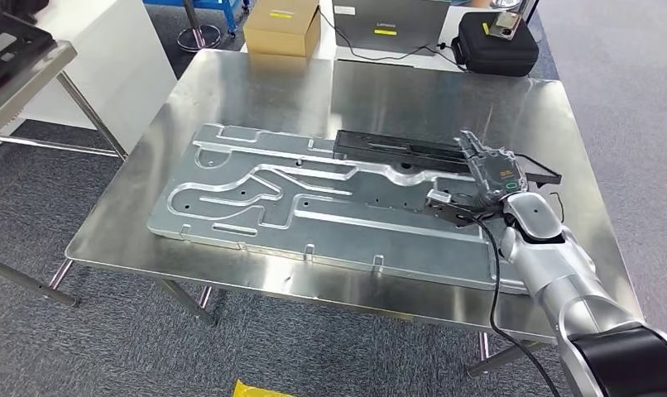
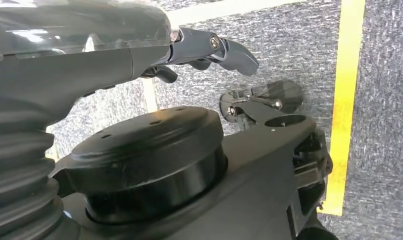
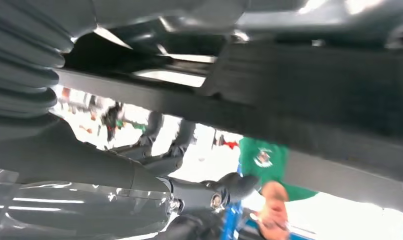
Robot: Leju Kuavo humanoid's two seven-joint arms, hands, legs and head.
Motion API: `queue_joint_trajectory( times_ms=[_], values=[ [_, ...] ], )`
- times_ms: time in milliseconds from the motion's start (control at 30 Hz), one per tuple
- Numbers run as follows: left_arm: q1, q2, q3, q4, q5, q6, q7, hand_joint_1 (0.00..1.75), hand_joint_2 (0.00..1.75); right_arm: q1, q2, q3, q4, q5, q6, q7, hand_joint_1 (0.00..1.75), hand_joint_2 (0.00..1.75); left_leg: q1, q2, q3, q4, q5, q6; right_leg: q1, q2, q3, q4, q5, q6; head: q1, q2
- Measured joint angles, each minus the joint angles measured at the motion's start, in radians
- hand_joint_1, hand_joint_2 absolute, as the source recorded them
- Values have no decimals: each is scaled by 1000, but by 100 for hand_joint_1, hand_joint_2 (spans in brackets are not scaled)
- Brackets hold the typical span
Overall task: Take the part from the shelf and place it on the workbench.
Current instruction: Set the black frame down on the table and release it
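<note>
Apparently unlabelled, black part (image 1: 396, 147) sits in right hand (image 1: 489, 178).

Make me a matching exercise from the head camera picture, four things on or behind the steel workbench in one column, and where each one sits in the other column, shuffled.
Things:
1. black part
2. large aluminium plate
3. cardboard box
4. black zip case

Places:
A. beyond the table's far edge, towards the right
B. flat across the middle of the workbench
C. on the plate's far side, its right end at the right robot hand
D. beyond the table's far edge, left of the laptop

Pairs: 1-C, 2-B, 3-D, 4-A
</note>
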State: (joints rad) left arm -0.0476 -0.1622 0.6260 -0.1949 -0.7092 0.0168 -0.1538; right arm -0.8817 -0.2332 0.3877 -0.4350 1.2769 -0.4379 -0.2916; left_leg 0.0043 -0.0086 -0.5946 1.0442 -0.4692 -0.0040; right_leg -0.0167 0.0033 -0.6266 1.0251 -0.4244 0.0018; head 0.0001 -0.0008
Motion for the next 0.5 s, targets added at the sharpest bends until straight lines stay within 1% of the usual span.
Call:
queue_joint_trajectory(
  times_ms=[33, 67, 100, 133, 167, 200, 233, 267, 300, 333, 367, 433, 467, 500],
  values=[
    [0, 0, 5, 0, 0, 3, -4, 0, 0, -4, 0, -11, 8, -16, 2, -6, 0, 0, 1, 1, -16, 39, -24, -4, -2, 0, 2, -2, 0, -6, -1, 0],
    [0, 0, 9, 0, 0, 6, -9, 0, 0, -7, 0, -23, 15, -31, 4, -13, 0, 0, 2, 2, -43, 98, -55, -7, -2, -1, 3, -3, 0, -10, -1, 0],
    [0, 0, 13, 0, 0, 8, -14, 0, 0, -9, 0, -35, 23, -44, 5, -18, 0, 0, 3, 3, -77, 169, -87, -8, -1, -1, 3, -2, -1, -13, -2, 0],
    [1, 0, 17, 0, 0, 9, -19, 0, 0, -8, -1, -45, 29, -55, 5, -23, 0, 0, 3, 3, -109, 232, -109, -9, 1, -1, 4, -2, -2, -14, -2, 0],
    [2, 0, 19, 0, -2, 10, -23, 0, 0, -7, -1, -55, 34, -65, 5, -27, 0, 0, 4, 3, -128, 268, -114, -9, 2, -1, 4, -1, -2, -14, -2, 0],
    [2, 0, 21, 0, -3, 10, -28, 0, 0, -6, -2, -64, 39, -75, 3, -30, 0, 0, 4, 3, -129, 264, -98, -7, 3, -1, 5, -1, -3, -14, -2, 0],
    [3, 0, 22, 0, -5, 11, -34, 0, 0, -5, -3, -73, 42, -86, 1, -35, 0, 0, 4, 3, -110, 220, -65, -4, 4, 0, 7, 0, -4, -14, -2, 0],
    [2, 0, 24, 0, -6, 12, -40, 0, 0, -5, -5, -83, 44, -99, 0, -41, 0, 0, 3, 3, -79, 150, -25, 2, 5, 1, 10, 0, -5, -13, -2, 0],
    [2, 0, 25, 0, -8, 13, -45, 0, 0, -5, -6, -93, 46, -114, -2, -48, 0, 0, 1, 2, -45, 79, 5, 7, 7, 1, 11, 1, -7, -11, -2, 0],
    [1, 0, 27, 0, -10, 13, -49, 0, 0, -6, -8, -104, 48, -130, -2, -56, 0, 0, 0, 2, -20, 25, 22, 11, 8, 2, 12, 2, -8, -7, -1, 0],
    [0, 0, 28, 0, -12, 13, -54, 0, 0, -6, -10, -116, 49, -150, 2, -65, 0, 0, -2, 2, -6, -5, 28, 14, 10, 2, 11, 2, -8, -3, -1, 0],
    [-2, 0, 29, 0, -16, 14, -62, 0, 0, -6, -13, -145, 51, -206, 26, -94, 0, 0, -4, 1, -1, -19, 27, 20, 9, 2, 11, 1, -6, 8, -1, 0],
    [-3, -1, 29, 0, -17, 16, -66, 0, 0, -6, -13, -165, 50, -251, 56, -115, 0, 0, -3, 2, 2, -24, 31, 25, 7, 2, 11, 2, -8, 15, -1, 0],
    [-3, -2, 29, 0, -20, 17, -70, 0, 0, -7, -13, -191, 50, -309, 101, -139, 0, 0, -1, 2, 5, -31, 35, 31, 6, 1, 8, 11, -16, 21, 0, 0]
  ],
)
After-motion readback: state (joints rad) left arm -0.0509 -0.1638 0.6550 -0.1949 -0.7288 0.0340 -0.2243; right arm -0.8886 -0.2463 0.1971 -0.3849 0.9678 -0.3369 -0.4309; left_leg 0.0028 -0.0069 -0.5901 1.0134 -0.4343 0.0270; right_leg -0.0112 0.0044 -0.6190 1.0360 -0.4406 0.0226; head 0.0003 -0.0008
